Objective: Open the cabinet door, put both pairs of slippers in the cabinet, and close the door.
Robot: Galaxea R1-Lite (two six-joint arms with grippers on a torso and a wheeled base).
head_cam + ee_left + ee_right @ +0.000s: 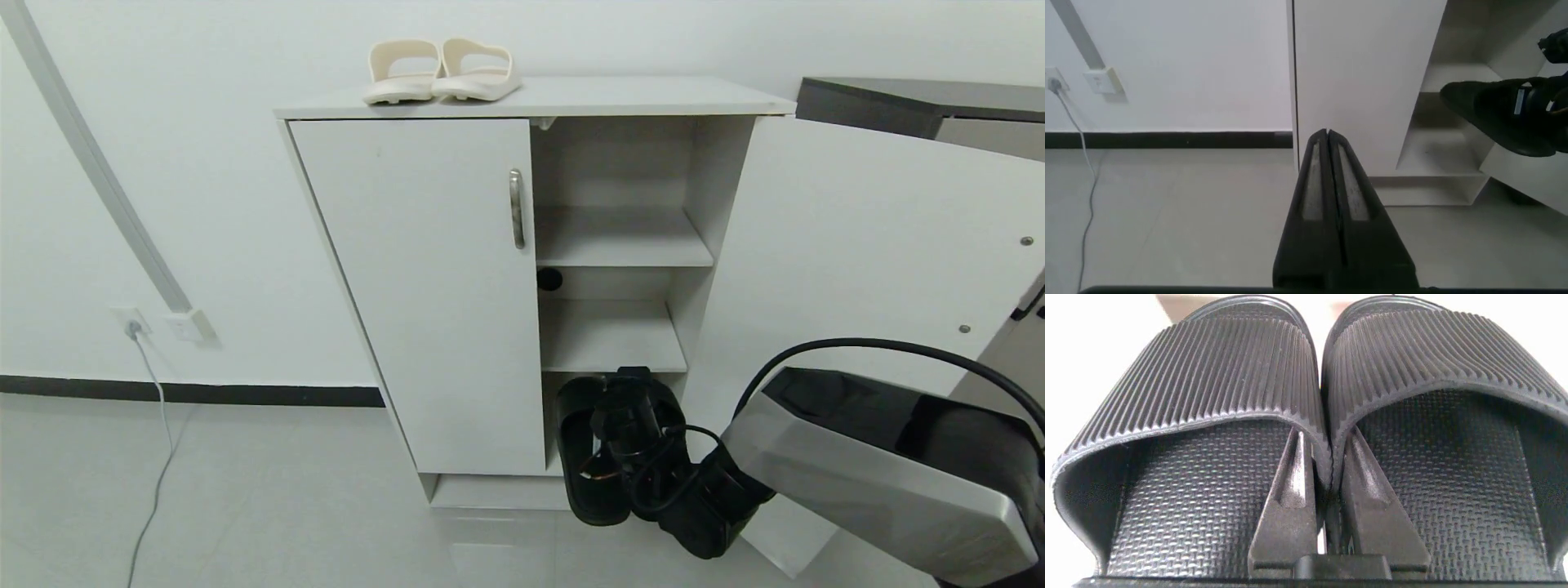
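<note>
— The right gripper (1327,453): what do its jaws hold?

— They pinch the inner edges of the black slippers (1233,384), both gripped together as one pair. The toes point into the lowest compartment of the cabinet (571,96), and the heels stick out past its front.

— And the left gripper (1327,143)?

— Its jaws are pressed together on nothing. It sits low over the floor, apart from the cabinet.

— So how far along is the task?

— The right door (857,245) stands wide open and the left door (424,286) is closed. The black pair looks about to be set down but is not released yet. The cream slippers (441,72) sit on the cabinet's top, so that pair and closing the door remain. That looks like roughly a third done.
</note>
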